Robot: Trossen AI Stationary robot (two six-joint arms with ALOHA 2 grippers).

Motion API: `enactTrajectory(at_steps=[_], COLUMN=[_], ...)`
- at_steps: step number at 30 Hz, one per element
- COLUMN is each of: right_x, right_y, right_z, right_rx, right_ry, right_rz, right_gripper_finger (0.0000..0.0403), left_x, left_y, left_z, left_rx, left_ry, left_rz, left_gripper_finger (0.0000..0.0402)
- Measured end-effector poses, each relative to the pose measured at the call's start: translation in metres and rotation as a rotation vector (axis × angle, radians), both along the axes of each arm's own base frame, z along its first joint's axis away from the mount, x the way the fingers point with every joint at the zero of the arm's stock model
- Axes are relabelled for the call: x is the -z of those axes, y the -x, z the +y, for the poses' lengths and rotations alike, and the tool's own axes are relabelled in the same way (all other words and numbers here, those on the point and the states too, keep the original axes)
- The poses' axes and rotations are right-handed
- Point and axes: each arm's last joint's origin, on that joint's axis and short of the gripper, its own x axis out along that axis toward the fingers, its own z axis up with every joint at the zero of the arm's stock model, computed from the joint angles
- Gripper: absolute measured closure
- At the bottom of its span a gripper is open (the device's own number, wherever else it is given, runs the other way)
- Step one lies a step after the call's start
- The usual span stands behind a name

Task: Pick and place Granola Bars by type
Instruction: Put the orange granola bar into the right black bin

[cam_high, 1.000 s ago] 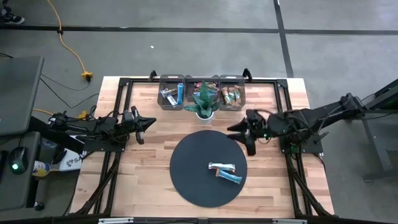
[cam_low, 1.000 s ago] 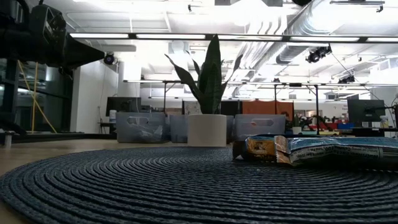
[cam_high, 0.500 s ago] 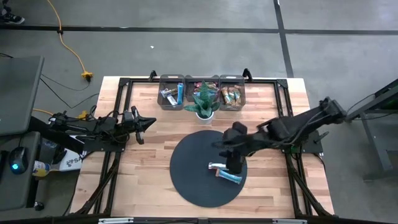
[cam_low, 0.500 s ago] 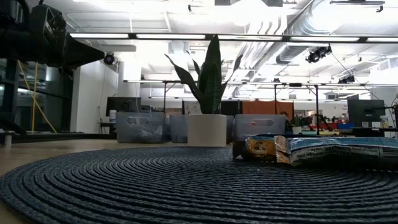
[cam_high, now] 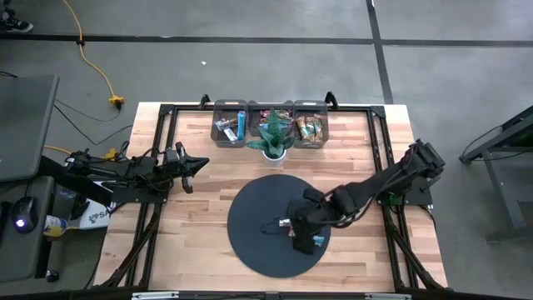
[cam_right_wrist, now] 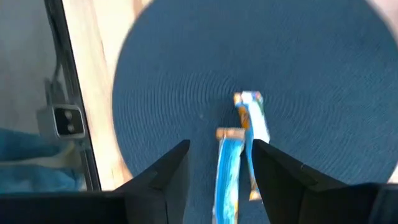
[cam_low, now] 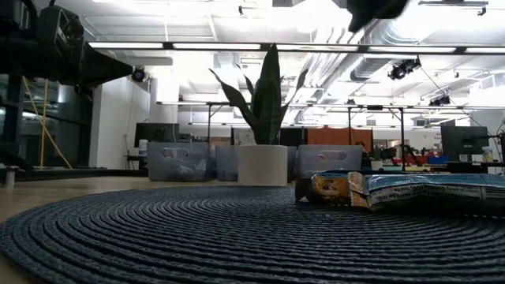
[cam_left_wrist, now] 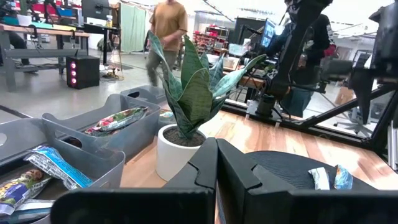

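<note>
my right tool hangs spread over the round mat, its fingers straddling the near blue bar. i'd drop straight down, keep that bar centred, and pinch only it, since the second bar lies just beside and could snag. farther off, the bins flank the plant. the left tool waits pressed together at the table's left side.

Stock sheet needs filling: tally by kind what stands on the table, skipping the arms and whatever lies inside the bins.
Granola bars on the mat: 2
Round mat: 1
Potted plant: 1
Bins: 3
Total: 7
</note>
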Motion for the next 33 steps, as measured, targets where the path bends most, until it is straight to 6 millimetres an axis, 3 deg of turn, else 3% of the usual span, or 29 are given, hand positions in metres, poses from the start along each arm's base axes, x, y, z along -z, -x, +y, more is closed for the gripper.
enactTrajectory(at_steps=[10, 19, 28, 33], right_x=[0.035, 0.070, 0.098, 0.107], right_y=[0.015, 0.030, 0.041, 0.044], right_z=[0.020, 0.042, 0.041, 0.039], right_rx=[-0.004, -0.158, -0.029, 0.012], right_ry=[0.016, 0.038, -0.013, -0.032], right_rz=[0.085, 0.040, 0.074, 0.077], right_gripper_finger=[0.0249, 0.0249, 0.0247, 0.0223], left_x=[0.000, 0.000, 0.000, 0.000], left_y=[0.000, 0.000, 0.000, 0.000], left_z=[0.000, 0.000, 0.000, 0.000], left_rx=[0.000, 0.000, 0.000, 0.000], left_ry=[0.000, 0.000, 0.000, 0.000], left_rz=[-0.001, 0.000, 0.000, 0.000], left_gripper_finger=[0.0400, 0.0400, 0.0400, 0.0400])
